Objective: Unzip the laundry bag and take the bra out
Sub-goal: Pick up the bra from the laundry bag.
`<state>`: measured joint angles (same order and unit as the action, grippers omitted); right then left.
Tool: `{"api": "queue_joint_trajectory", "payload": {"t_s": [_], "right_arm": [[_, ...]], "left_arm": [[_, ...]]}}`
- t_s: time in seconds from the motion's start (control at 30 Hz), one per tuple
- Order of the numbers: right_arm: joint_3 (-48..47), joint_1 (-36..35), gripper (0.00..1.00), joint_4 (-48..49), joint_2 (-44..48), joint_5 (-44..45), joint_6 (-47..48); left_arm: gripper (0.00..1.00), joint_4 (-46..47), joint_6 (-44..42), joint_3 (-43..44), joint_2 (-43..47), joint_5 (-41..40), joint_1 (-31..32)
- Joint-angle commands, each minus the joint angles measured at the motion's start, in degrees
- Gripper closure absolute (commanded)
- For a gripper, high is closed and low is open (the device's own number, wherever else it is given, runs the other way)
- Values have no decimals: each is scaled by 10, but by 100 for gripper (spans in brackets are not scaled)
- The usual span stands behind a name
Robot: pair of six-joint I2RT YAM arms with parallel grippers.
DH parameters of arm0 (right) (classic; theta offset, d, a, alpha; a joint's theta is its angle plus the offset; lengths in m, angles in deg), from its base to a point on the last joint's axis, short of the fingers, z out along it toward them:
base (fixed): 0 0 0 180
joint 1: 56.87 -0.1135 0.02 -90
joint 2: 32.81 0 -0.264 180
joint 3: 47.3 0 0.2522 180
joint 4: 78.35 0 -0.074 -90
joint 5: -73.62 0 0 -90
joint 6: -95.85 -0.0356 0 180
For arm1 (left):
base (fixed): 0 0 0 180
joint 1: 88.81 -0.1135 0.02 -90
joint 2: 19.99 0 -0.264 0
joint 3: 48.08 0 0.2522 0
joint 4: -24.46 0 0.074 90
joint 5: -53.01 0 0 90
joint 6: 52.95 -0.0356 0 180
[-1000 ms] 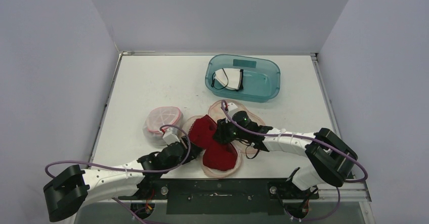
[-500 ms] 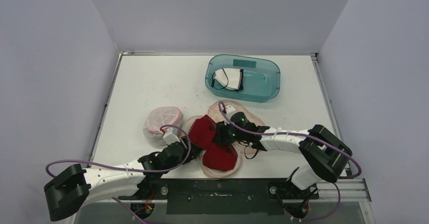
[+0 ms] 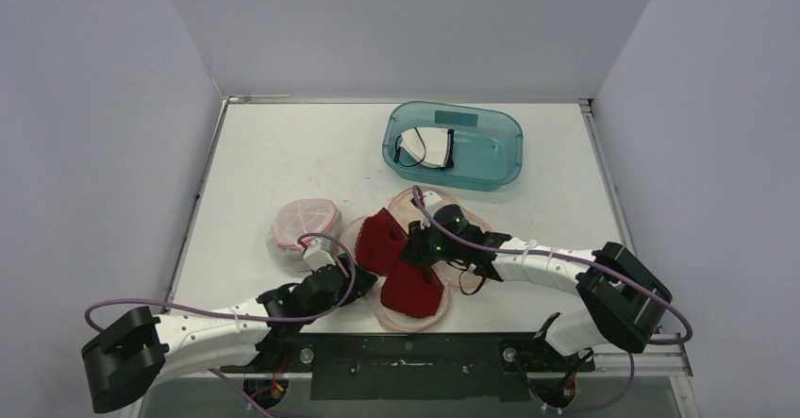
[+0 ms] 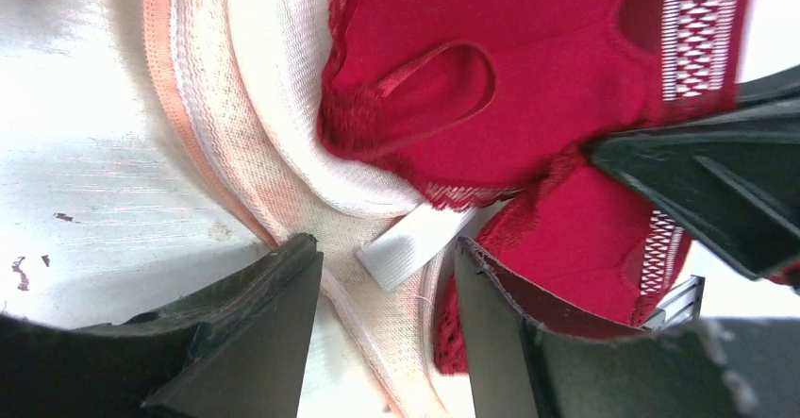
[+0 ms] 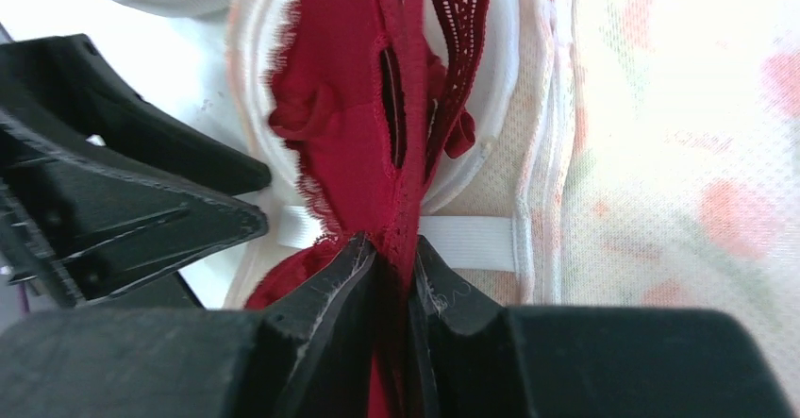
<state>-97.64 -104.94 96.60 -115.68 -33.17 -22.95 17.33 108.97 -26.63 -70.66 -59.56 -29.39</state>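
**A:** How far is the task, do you think?

**B:** The unzipping looks done. The laundry bag [image 3: 431, 198] lies open like a shell in the lower middle of the top view. Both halves are spread on the bench [image 3: 274, 154].

**A:** And the bra?

**B:** The bra [image 3: 382, 242] is not out yet. It lies inside the open bag, also in the lower middle of the frame, with its red cups on the pale lining.

**A:** What are the claws doing?

**B:** The right claw [image 5: 391, 248] is clenched on a fold of the red lace, about the middle of the bra. Its wrist view shows the fabric pinched between the fingers. The left claw [image 4: 387, 258] is released. Its jaws stand apart, one on each side of a white tab [image 4: 415, 245] at the bag's pink rim, and nothing is squeezed there.

**A:** So what is left?

**B:** In my judgement, only the removing: to lift the bra free of the bag. The bag may rise together with it, so the rim perhaps needs holding down.
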Motion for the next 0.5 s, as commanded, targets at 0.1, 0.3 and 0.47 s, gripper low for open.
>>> {"api": "queue_joint_trajectory", "payload": {"t_s": [0.1, 0.3, 0.47], "right_arm": [[-26, 7, 86, -30, 72, 19, 24], [-31, 18, 91, -50, 108, 21, 28], [-75, 44, 95, -100, 154, 24, 53]], "left_arm": [[48, -24, 12, -12, 9, -18, -7], [48, -26, 14, -14, 16, -16, -7], [48, -29, 15, -15, 21, -16, -8]]}}
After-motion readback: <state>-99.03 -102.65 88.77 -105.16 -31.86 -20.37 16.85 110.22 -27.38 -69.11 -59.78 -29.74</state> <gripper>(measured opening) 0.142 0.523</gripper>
